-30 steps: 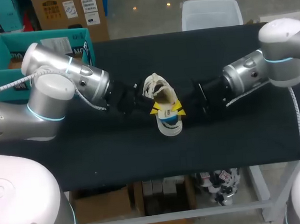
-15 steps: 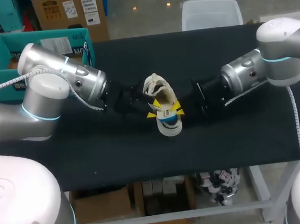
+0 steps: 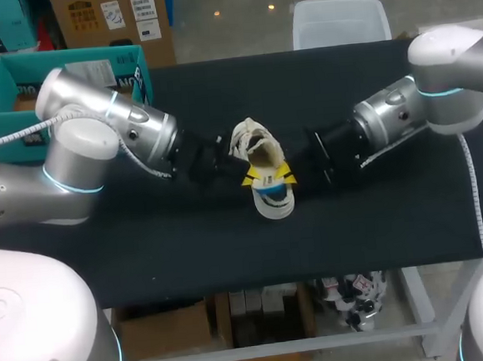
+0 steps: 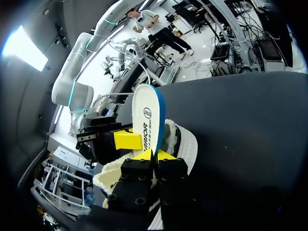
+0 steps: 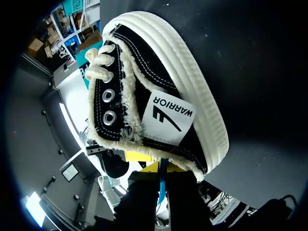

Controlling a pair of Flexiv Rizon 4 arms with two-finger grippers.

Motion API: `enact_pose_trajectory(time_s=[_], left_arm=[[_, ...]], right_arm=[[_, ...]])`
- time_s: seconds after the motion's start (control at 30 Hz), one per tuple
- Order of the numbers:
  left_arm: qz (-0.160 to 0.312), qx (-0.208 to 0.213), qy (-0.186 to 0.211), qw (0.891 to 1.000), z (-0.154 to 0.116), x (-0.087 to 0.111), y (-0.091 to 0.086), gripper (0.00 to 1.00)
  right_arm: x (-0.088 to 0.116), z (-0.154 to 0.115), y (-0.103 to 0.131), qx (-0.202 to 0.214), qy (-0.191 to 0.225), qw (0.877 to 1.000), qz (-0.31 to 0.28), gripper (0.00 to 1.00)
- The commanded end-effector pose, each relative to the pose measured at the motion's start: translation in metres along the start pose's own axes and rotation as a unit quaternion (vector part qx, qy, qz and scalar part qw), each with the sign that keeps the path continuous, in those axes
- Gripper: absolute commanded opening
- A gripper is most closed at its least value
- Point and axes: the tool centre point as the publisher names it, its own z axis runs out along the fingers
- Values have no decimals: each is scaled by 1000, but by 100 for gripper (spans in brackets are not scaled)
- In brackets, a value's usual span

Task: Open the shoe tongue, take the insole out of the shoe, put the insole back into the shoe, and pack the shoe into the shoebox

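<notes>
A black shoe with a white sole and fleece lining stands upright mid-table. A white insole with a blue underside sticks out of its opening toward the front edge. My left gripper comes in from the left and is shut on the insole near the shoe's collar. My right gripper is at the other side, shut on the same insole. In the right wrist view the thin blue edge runs between the fingers under the shoe. The right arm's yellow fingertip rests against the insole's face.
A teal shoebox stands open at the table's back left, behind my left arm. The black tabletop stretches bare in front of and to the right of the shoe.
My left gripper opened briefly and shut again on the insole. Its arm shifted slightly and came back. The shoe, insole and right arm barely moved.
</notes>
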Motion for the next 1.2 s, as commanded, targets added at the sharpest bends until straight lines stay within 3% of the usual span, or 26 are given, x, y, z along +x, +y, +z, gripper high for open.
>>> enact_pose_trajectory(time_s=[0.03,0.27,0.47,0.53,0.57,0.6,0.93,1.0,1.1,1.2], left_arm=[[-2,-8,4,1000,4,-6,10,0],[-11,-16,8,1000,8,-7,20,0],[-16,-13,12,1000,12,-2,19,0],[-17,-12,11,1000,12,-1,18,0],[-19,-12,10,1000,11,-1,18,0],[-19,-12,9,1000,10,-1,17,0],[-23,-16,3,1000,7,-1,14,0],[-24,-17,2,1000,7,0,14,0],[-24,-18,3,1000,7,0,13,0],[-25,-19,1,1000,8,0,13,0]], right_arm=[[8,5,14,12,-19,1000,5,0],[3,2,26,8,-17,1000,15,0],[2,-1,20,0,-9,1000,15,0],[4,-3,15,-5,-4,1000,11,40],[4,-4,12,-8,-3,1000,8,48],[5,-5,8,-9,-1,1000,5,49],[1,-9,-11,-16,9,1000,-7,33],[0,-7,-11,-14,9,1000,-6,22],[-1,-6,-10,-11,8,1000,-6,14],[-1,-4,-8,-6,8,1000,-5,12]])
